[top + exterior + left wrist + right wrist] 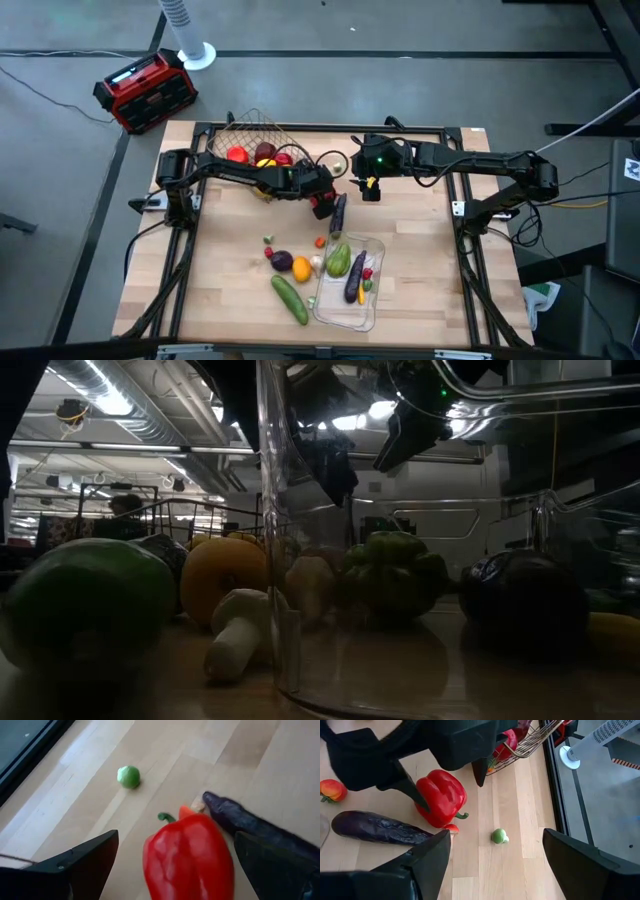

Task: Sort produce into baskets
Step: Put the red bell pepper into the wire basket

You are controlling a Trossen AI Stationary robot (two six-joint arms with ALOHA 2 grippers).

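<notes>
A red pepper (322,207) lies on the table right of the bronze wire basket (258,135), which holds red and yellow fruits. My left gripper (176,837) is open, with one finger on each side of the pepper (190,857). A long purple eggplant (338,215) lies beside the pepper. My right gripper (370,190) is open and empty above the table's far middle, over a small green sprout (498,836). The clear tray (372,300) near the front holds a green squash (339,260) and a purple eggplant (355,280). My left gripper has one finger (409,789) right at the red pepper's side (422,795); I cannot tell whether it touches. The other finger (480,776) stands apart from the pepper. The fingers slant down from the table's left side. The pepper lies on the table.
A green cucumber (290,298), an orange fruit (300,268), a small purple eggplant (282,260) and small red pieces (268,250) lie left of the tray. A red-and-black box (145,90) stands on the floor beyond the table's far left corner.
</notes>
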